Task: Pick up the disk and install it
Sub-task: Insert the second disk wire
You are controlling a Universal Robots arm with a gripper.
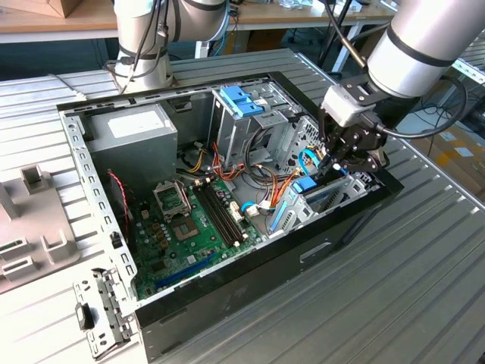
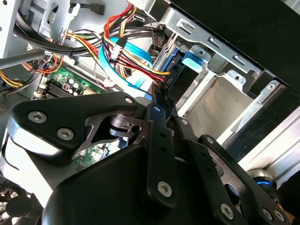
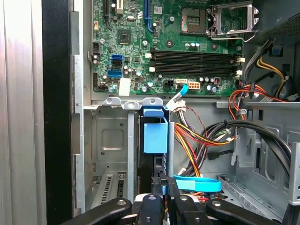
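An open computer case is seen lying on a ribbed grey metal table, with a green motherboard exposed inside and a grey power supply in the far corner. A tall grey drive cage topped by a light blue bracket is set near the case's middle. A wooden workbench is visible at the back of the room, and a second arm's base is mounted on the table behind the case.

The gripper is lowered into the bay at the case's end toward the exterior view's right. The disk is seated on edge in a slot of that bay, its blue rail and end tab facing up in the first wrist view, with bundled coloured cables just beside it. The fingers are drawn narrowly together over the disk's end; whether the disk is actually clamped cannot be told
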